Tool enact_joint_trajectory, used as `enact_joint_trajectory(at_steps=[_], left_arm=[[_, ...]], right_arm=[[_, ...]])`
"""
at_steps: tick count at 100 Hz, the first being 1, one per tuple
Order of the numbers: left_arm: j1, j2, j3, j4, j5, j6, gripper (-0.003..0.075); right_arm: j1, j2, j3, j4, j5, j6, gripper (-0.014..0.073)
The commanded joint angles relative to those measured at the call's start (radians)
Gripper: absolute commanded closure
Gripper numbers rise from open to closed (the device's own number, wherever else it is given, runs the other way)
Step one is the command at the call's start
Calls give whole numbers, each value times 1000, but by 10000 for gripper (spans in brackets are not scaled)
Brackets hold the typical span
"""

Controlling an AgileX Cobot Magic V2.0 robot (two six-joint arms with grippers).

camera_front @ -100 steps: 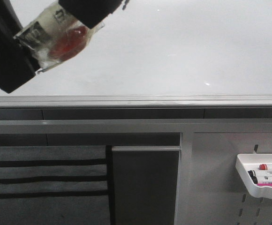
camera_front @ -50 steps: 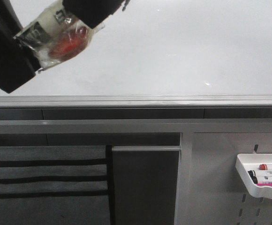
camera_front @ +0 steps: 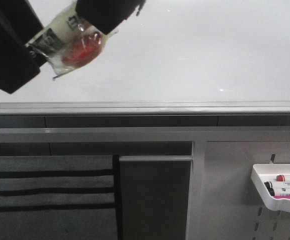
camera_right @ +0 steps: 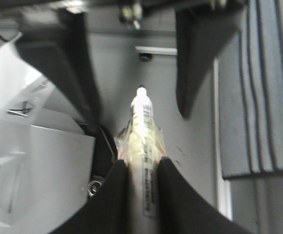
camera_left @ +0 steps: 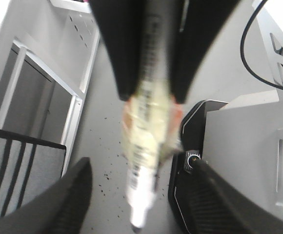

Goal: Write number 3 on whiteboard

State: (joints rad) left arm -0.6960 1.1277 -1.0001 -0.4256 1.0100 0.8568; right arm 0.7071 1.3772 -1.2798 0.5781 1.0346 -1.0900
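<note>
The whiteboard (camera_front: 195,50) fills the upper front view, with its grey edge rail (camera_front: 145,106) below; I see no number 3 on it. My right gripper (camera_front: 92,25) is shut on a tape-wrapped marker (camera_front: 67,42) with a red patch, held in front of the board's upper left. The right wrist view shows its fingers (camera_right: 117,185) clamping the marker (camera_right: 141,126). My left gripper (camera_front: 32,50) is open, its jaws wide apart around the marker's free end (camera_left: 141,195), not touching it.
A grey perforated panel (camera_front: 235,190) at lower right carries a white tray (camera_front: 280,192) of markers. Below the rail are a dark cabinet panel (camera_front: 155,200) and a grey striped cloth (camera_front: 45,190). The wrist views show speckled floor and a black base (camera_left: 180,195).
Both grippers and the marker have shifted a little to the right in front of the board. The grip looks the same.
</note>
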Motion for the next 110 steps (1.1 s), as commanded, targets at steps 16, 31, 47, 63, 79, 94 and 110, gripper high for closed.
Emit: enact_joint_trajectory(at_steps=[16,31,47,63,79,94,110], left_arm=[[-2,-171,-37,127,-143,-196,251],[-2,-277,-5,199,-180,-369,251],[-2,-388,95,314,-232,-572,251],[-2,-462,204,538,-324,-894,251],[-2,-472,261,690,-371,-1118,251],[-2,-469,263,820,-374,-1247,251],[0,-461,263,925,-369,-1283,253]], right_arm=[[-30,-149,-27,-237,-51,323,574],[-142,-247,66,-306,-104,534,574],[-335,-353,223,-302,-222,685,574],[-438,-410,355,-236,-301,685,573],[-425,-414,383,-213,-342,685,574],[-419,-396,327,-149,-381,685,573],[-437,-283,163,-147,-254,669,573]])
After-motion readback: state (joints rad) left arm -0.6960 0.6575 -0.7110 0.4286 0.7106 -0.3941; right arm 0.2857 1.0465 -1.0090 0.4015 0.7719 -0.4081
